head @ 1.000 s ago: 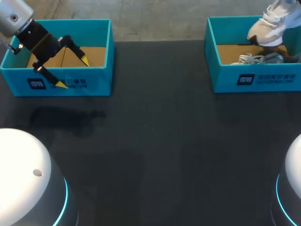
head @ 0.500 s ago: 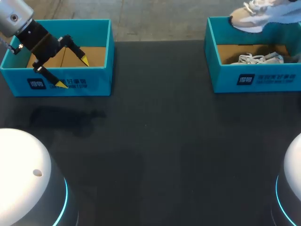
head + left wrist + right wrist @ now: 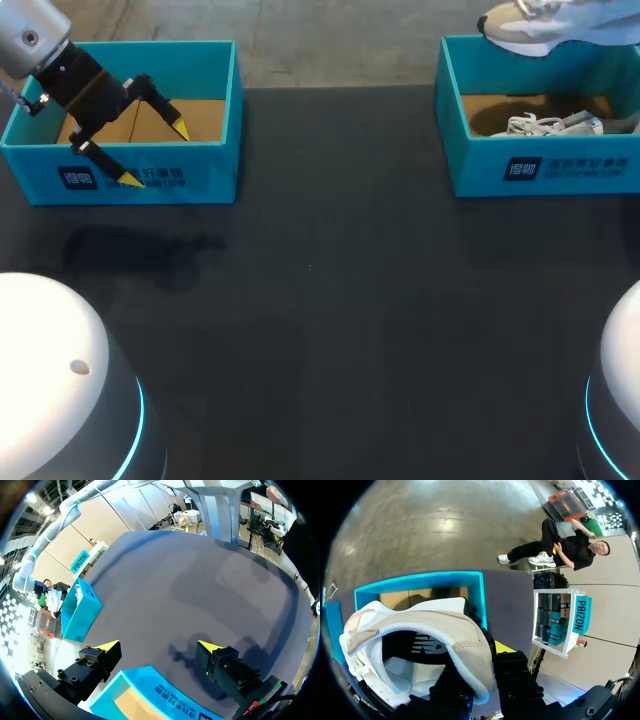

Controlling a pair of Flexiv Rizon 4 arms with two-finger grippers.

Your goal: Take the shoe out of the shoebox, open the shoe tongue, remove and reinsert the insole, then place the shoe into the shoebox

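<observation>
A beige and white shoe [image 3: 525, 28] hangs level above the back rim of the right teal shoebox [image 3: 520, 165], partly cut off by the head view's edge. In the right wrist view my right gripper [image 3: 482, 672] is shut on the heel collar of this shoe [image 3: 420, 630], one finger inside and one outside, with the right shoebox [image 3: 420, 582] below. A second shoe [image 3: 545, 124] lies inside that box. My left gripper [image 3: 155, 154] stands open over the front wall of the left teal shoebox [image 3: 150, 175], holding nothing. In its own view the left gripper [image 3: 159, 646] straddles that left shoebox's rim [image 3: 150, 685].
The dark table [image 3: 340, 300] stretches between the two boxes and toward the front. The left shoebox shows only its cardboard floor [image 3: 200, 115]. From the left wrist the right shoebox [image 3: 80, 612] sits far across the table.
The held shoe has swung from toe-down to level, shifting left. My left arm has stayed still.
</observation>
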